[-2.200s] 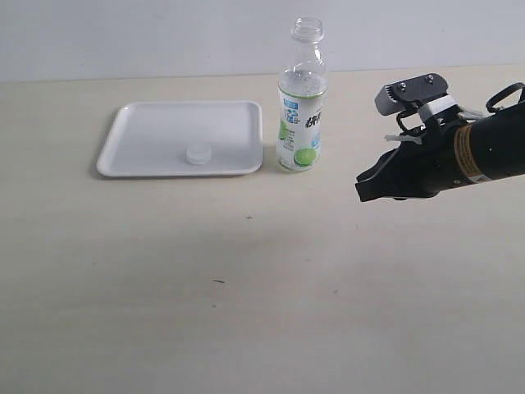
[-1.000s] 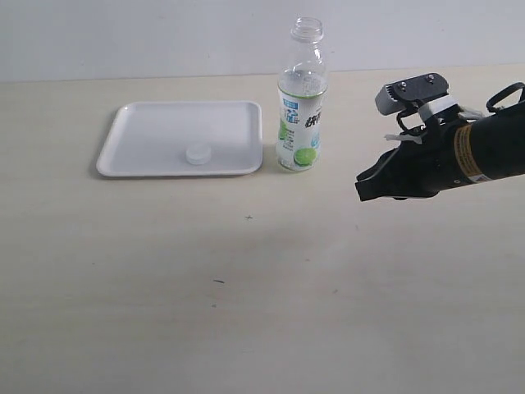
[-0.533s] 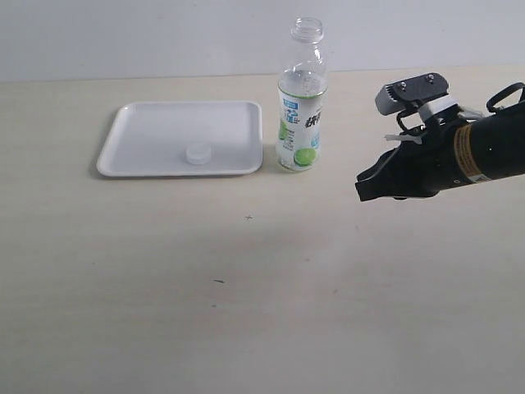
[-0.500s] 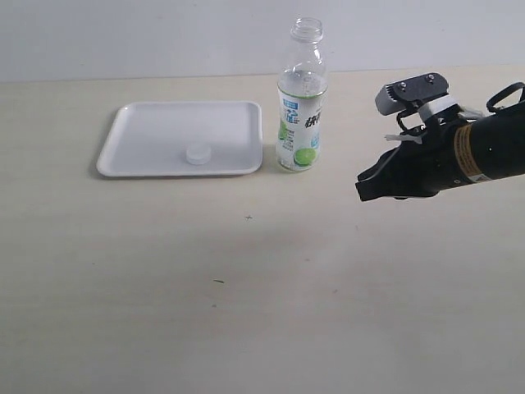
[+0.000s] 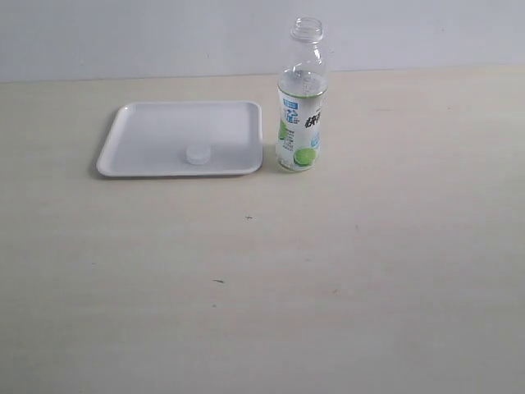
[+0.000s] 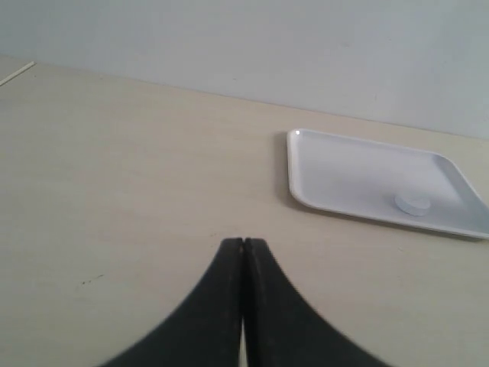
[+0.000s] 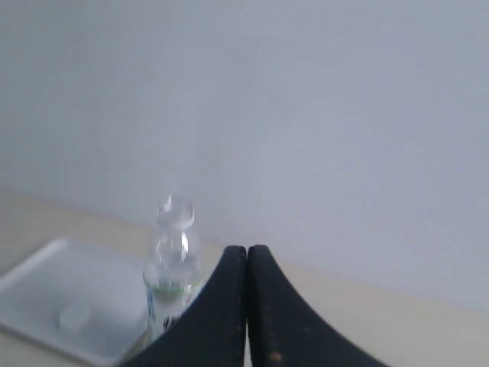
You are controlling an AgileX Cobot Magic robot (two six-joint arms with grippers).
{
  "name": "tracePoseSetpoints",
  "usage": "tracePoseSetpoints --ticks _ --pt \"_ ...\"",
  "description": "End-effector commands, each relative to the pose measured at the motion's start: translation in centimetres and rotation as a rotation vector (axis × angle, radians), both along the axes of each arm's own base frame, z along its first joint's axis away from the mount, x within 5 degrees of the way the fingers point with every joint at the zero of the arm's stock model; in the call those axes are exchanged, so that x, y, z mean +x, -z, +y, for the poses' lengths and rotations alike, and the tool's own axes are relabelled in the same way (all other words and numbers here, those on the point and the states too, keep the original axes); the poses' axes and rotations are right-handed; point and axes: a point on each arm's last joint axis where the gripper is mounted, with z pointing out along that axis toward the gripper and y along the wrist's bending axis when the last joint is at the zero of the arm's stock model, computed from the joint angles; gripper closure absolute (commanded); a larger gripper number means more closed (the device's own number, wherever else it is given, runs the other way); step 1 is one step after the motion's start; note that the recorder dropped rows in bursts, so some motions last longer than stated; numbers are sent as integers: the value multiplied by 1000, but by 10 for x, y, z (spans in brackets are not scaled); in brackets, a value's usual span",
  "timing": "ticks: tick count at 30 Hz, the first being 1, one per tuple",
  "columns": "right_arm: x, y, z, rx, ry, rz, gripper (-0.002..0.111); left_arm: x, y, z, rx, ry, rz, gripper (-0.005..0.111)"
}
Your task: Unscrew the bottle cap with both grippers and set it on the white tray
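Pale tabletop [image 5: 369,271] carries the white tray [image 5: 148,123], with the bottle cap [image 5: 197,153] lying inside it. The uncapped bottle [image 5: 300,107] stands upright just beside the tray. The left gripper [image 6: 243,245] and right gripper [image 7: 247,251] each have fingers pressed together, empty. A careless arm sweep could topple the tall, slim bottle.

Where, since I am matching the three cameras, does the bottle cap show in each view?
Exterior view: the cap lies on the tray, near its nearer rim, left of the bottle.
Left wrist view: the cap lies on the tray, beyond the shut left gripper.
Right wrist view: the cap, blurred, lies on the tray, beside the bottle, past the shut right gripper.
Shared landmark: the tray.
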Motion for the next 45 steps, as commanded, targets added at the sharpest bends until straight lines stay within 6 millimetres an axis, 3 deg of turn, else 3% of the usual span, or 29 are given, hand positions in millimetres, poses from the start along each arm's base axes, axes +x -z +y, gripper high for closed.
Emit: tracePoseSetpoints --ticks 1,5,9,14,18,22,26,38,45 --pt "-63 -2 -5 24 24 -229 108 0 -1 0 -1 -1 -10 107" --pt "-95 9 -7 10 31 -361 108 0 -1 0 -1 -1 -10 107" --pt "-108 19 -11 22 65 -424 108 0 -1 0 -1 -1 -10 107" --pt "-103 33 -20 161 155 -378 108 0 -1 0 -1 -1 -10 107" --pt "-97 55 -36 310 336 -227 108 0 -1 0 -1 -1 -10 107" --pt "-91 82 -33 81 323 -40 108 0 -1 0 -1 -1 -10 107" --pt "-87 101 -26 -2 248 44 108 0 -1 0 -1 -1 -10 107" --pt "-83 142 -29 -10 320 167 108 0 -1 0 -1 -1 -10 107" --pt "-83 143 -31 31 359 177 108 0 -1 0 -1 -1 -10 107"
